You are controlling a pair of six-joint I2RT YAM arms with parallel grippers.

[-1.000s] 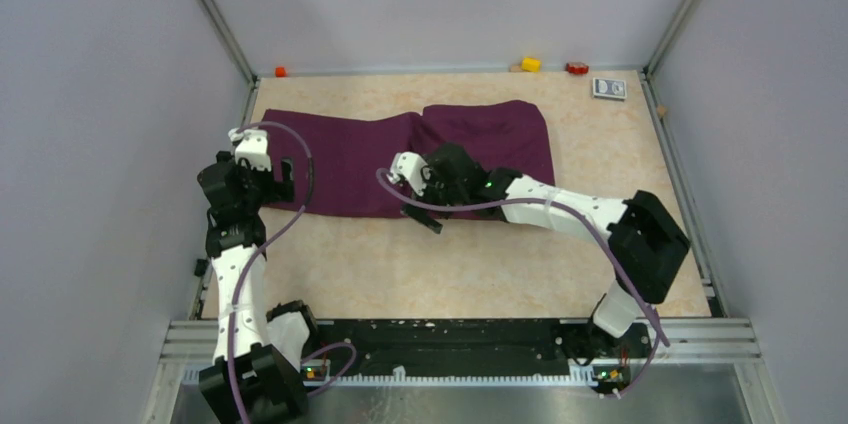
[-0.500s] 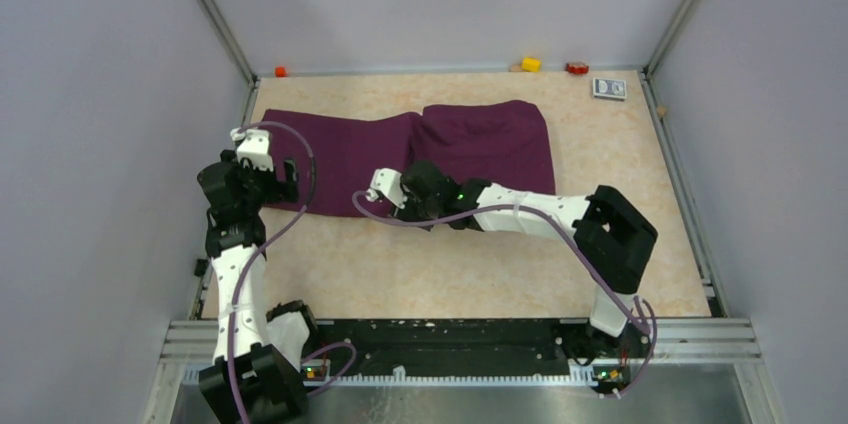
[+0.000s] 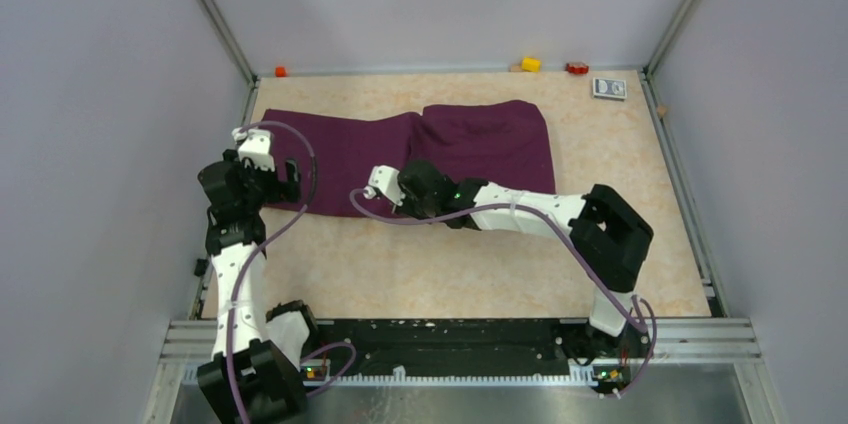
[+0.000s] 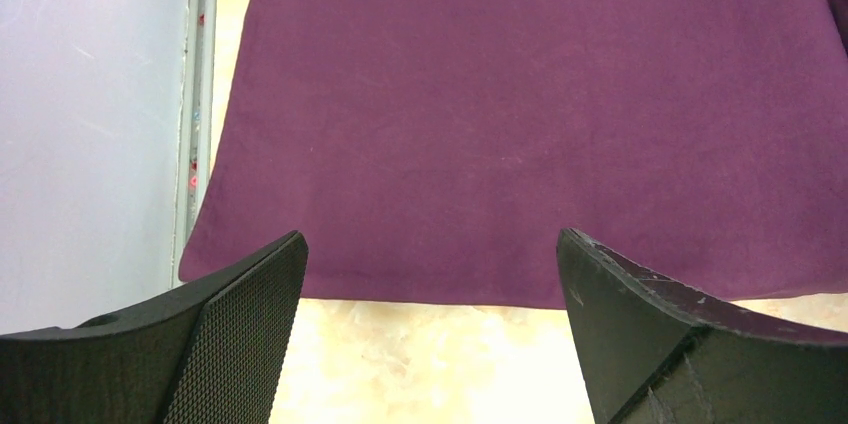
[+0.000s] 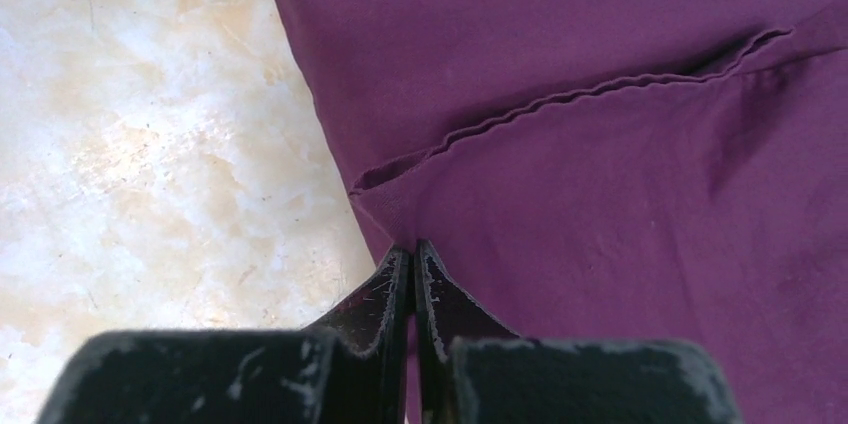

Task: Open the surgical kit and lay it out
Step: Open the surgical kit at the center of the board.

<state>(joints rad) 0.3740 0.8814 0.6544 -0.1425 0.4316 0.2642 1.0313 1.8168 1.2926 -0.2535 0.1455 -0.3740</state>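
Note:
The surgical kit shows as a dark purple cloth wrap (image 3: 470, 139) lying across the far half of the table, with a flat flap (image 3: 340, 159) spread to the left and a thicker folded bundle on the right. My right gripper (image 5: 412, 249) is shut on the cloth (image 5: 600, 194) at its near edge, just below a wavy hem fold, with a thin strip of purple between the jaws. From above, the right gripper (image 3: 418, 206) sits at the middle of the near edge. My left gripper (image 4: 430, 239) hangs open over the flap's (image 4: 520, 124) near left edge, holding nothing.
A yellow block (image 3: 531, 64), a red block (image 3: 577, 68) and an orange block (image 3: 281, 71) lie along the back wall. A blue-white card packet (image 3: 609, 88) sits at the back right. The left frame rail (image 4: 195, 94) runs close beside the cloth's left edge.
My right gripper has moved left and down to the cloth's near edge and closed on it. The left arm has stayed still and open.

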